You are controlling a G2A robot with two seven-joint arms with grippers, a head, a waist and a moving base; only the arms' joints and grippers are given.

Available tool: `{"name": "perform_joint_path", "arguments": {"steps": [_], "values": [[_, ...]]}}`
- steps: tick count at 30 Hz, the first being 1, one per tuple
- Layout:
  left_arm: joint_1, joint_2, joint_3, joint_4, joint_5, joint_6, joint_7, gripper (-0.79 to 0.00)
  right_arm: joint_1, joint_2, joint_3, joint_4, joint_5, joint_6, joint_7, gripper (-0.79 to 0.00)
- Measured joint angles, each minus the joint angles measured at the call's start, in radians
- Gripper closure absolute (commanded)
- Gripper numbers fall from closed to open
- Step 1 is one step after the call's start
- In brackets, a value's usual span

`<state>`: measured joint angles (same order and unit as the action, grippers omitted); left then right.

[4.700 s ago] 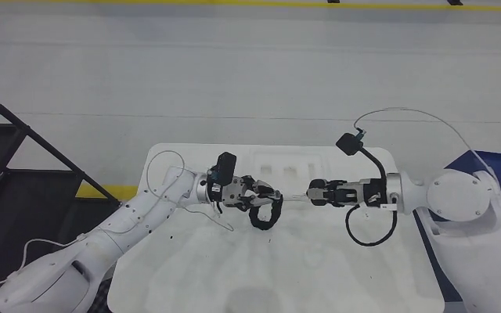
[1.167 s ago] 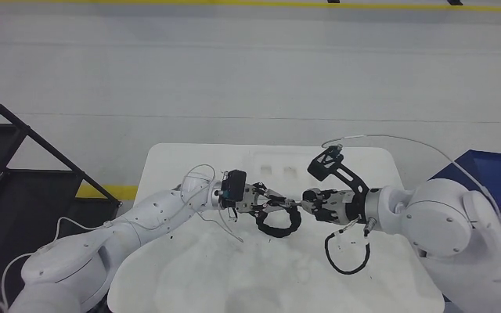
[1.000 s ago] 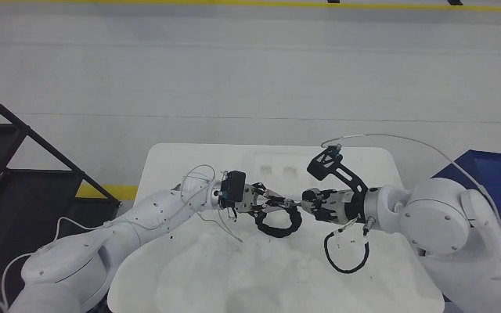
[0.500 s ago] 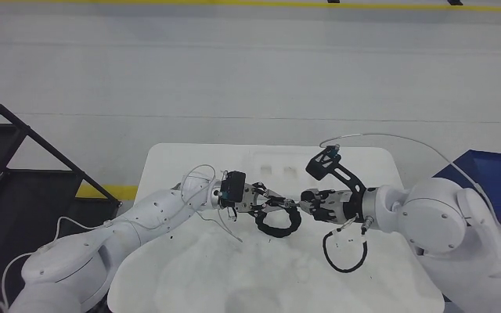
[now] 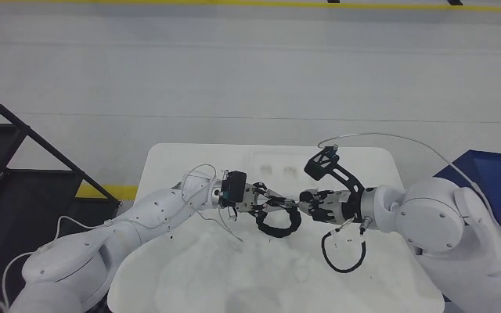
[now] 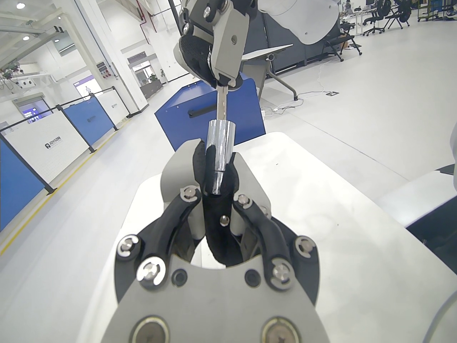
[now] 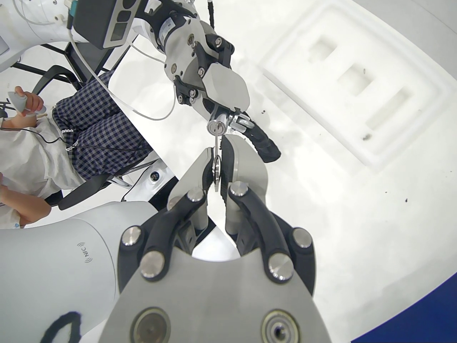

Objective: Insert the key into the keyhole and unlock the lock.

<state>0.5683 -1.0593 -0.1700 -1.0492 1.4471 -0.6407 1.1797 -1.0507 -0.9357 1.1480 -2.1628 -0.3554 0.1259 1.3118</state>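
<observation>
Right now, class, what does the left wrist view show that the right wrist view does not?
Left wrist view: the chrome lock barrel lengthwise. Right wrist view: the keyhole face, the black cable, the foam tray. Both: the left tool holding the barrel, the right tool pinching the key, its tip at the keyhole.
</observation>
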Motion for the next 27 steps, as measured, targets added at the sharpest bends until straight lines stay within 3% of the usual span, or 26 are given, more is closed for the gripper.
{"name": "perform_joint_path", "arguments": {"steps": [27], "values": [[-0.039, -0.001, 0.0, -0.007, 0.075, -0.012, -0.012, 0.0, 0.034, -0.002, -0.063, 0.011, -0.018, 0.033, 0.001, 0.0]]}}
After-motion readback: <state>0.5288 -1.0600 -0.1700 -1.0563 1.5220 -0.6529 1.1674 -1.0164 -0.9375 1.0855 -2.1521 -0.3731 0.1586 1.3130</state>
